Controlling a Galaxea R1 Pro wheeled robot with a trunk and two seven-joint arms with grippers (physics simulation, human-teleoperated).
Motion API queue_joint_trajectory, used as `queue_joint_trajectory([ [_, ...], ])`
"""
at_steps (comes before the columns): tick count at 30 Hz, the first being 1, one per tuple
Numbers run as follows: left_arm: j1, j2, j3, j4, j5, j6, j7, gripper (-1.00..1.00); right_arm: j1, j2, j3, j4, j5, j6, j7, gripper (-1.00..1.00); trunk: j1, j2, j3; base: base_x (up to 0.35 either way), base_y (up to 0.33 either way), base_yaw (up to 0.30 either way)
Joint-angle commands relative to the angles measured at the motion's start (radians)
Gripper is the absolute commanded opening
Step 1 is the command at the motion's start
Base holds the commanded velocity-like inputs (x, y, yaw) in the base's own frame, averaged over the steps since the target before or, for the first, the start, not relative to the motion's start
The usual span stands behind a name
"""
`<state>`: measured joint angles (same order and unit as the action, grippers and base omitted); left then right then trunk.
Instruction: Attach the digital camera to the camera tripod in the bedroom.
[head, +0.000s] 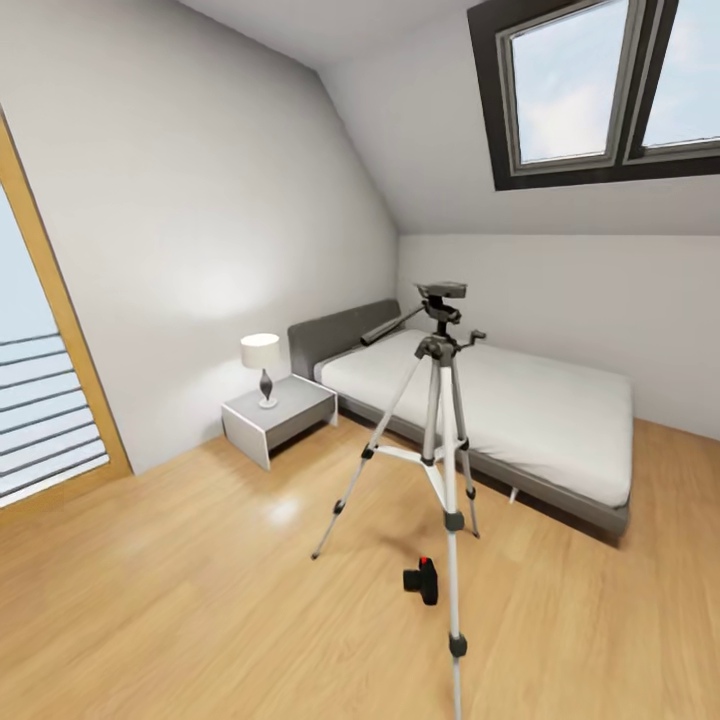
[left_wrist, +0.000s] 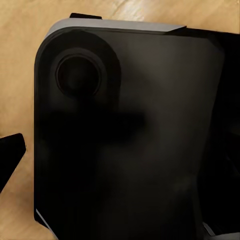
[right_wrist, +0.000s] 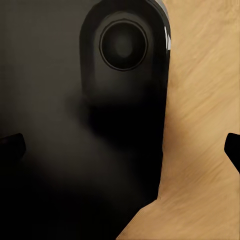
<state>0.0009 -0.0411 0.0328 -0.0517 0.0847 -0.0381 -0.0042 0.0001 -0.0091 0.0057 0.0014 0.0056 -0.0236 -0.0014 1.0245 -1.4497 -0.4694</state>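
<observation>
The camera tripod (head: 437, 420) stands on the light wood floor in front of the bed, its three silver legs spread and its dark grey head plate (head: 441, 291) bare. A long black pan handle (head: 385, 328) sticks out to the left. The digital camera (head: 423, 580), small and black with a red button on top, sits on the floor between the tripod's legs. In the wrist views each gripper hangs beside my own dark body over the floor. My right gripper (right_wrist: 120, 147) is open and empty. One fingertip (left_wrist: 11, 150) of my left gripper (left_wrist: 120, 150) shows at the view's edge, spread wide.
A grey-framed white bed (head: 520, 410) lies behind the tripod. A grey nightstand (head: 275, 415) with a white lamp (head: 262, 365) stands to its left. A wood-framed opening (head: 50, 330) is at far left, a skylight (head: 590, 85) above. Open floor (head: 180, 580) lies left of the tripod.
</observation>
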Motion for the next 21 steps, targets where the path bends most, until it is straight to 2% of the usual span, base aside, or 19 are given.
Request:
queue_joint_trajectory([
  [1, 0.000, 0.000, 0.002, 0.000, 0.009, -0.002, 0.000, 1.00, 0.000, 0.000, 0.000, 0.000, 0.001, -0.002, 0.000, 1.00, 0.001, 0.000, -0.001, 0.247, 0.145, 0.000],
  [7, 0.000, 0.000, 0.002, 0.000, 0.009, -0.002, 0.000, 1.00, 0.000, 0.000, 0.000, 0.000, 0.001, -0.002, 0.001, 1.00, 0.001, 0.000, -0.001, 0.125, 0.075, 0.000],
  [21, 0.000, -0.001, 0.002, -0.001, 0.009, -0.003, 0.000, 1.00, 0.000, 0.006, 0.000, 0.000, 0.002, -0.002, 0.006, 1.00, 0.001, 0.000, -0.001, 0.013, 0.008, 0.000],
])
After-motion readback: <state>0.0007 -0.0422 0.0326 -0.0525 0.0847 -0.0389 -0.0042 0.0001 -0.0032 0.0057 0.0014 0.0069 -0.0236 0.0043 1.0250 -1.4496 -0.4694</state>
